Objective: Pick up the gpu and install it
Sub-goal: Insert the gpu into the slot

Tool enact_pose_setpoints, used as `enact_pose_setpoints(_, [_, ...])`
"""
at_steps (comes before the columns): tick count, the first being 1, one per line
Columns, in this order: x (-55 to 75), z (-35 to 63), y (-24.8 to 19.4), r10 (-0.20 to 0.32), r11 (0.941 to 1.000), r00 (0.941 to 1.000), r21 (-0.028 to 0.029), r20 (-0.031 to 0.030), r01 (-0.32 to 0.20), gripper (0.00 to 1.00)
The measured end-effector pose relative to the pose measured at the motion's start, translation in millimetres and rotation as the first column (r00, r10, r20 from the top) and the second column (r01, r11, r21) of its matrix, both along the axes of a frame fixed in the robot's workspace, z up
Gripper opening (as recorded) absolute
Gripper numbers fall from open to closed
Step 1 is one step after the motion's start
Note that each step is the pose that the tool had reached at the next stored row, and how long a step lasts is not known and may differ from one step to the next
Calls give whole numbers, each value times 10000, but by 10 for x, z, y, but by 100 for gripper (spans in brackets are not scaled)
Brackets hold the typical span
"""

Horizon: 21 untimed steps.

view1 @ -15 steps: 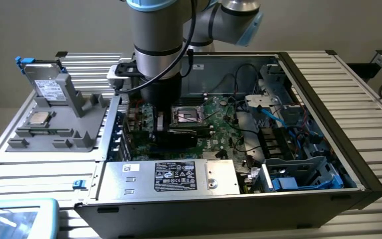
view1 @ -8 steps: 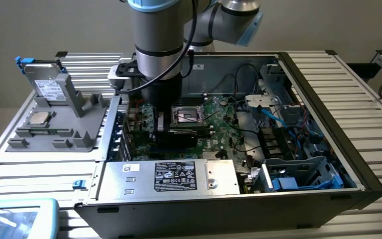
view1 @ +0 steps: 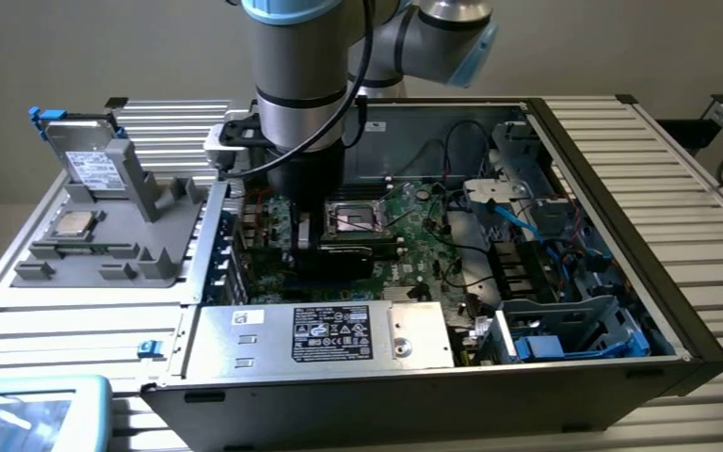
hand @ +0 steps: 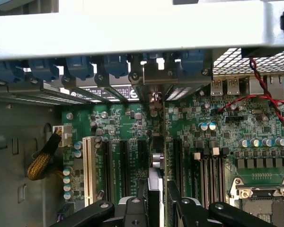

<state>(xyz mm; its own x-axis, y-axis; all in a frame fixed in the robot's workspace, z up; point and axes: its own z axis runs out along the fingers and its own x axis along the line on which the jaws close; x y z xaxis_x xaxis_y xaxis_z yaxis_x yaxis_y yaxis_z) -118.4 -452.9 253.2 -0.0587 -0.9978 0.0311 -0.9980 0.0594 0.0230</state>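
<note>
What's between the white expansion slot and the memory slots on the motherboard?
In the wrist view: black expansion slots and the gpu, held edge-on by the gripper.

The exterior view has soft, slightly dim light. The arm (view1: 301, 85) casts a dark shadow on the motherboard (view1: 418, 212) under it. In the wrist view, the white case wall (hand: 132, 28) beyond the motherboard glares very bright. Light shines through the mesh (hand: 255, 59) by the motherboard's edge. The gripper (hand: 156, 210) and the gpu (hand: 154, 194) it grips over the motherboard look dark.
</note>
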Motion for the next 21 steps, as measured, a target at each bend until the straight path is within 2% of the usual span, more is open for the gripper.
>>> enact_pose_setpoints(3, [-1,7,-1,-1,10000,10000,-6,-14,1,27])
enact_pose_setpoints(8, [0,4,-1,0,10000,9999,-6,-108,0,27])
enact_pose_setpoints(21, [-1,-39,-1,0,10000,9999,-4,-141,0,27])
